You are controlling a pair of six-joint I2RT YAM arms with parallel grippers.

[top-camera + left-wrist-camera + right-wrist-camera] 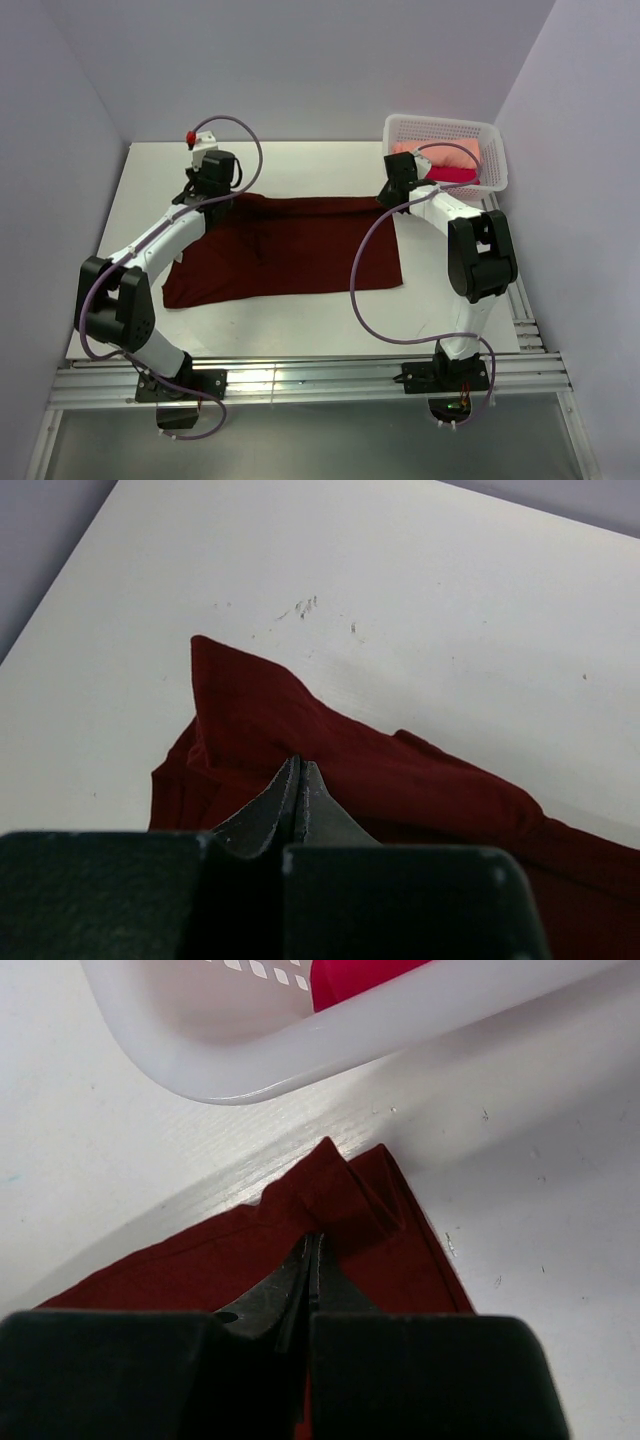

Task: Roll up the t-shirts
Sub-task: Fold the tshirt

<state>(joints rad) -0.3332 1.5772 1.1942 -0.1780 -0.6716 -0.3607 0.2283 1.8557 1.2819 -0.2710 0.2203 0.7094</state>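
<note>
The maroon t-shirt (285, 250) lies spread across the middle of the table (300, 170). The left gripper (300, 780) and right gripper (312, 1252) each clench a raised fold at its far corners (left and right). A peach t-shirt (440, 152) and a crimson-pink t-shirt (455, 176) sit in the white basket (497, 150), far right.

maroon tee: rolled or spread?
Spread. The maroon t-shirt's near part lies on the table; its far edge is held up, pinched by the left end effector and right end effector.
</note>
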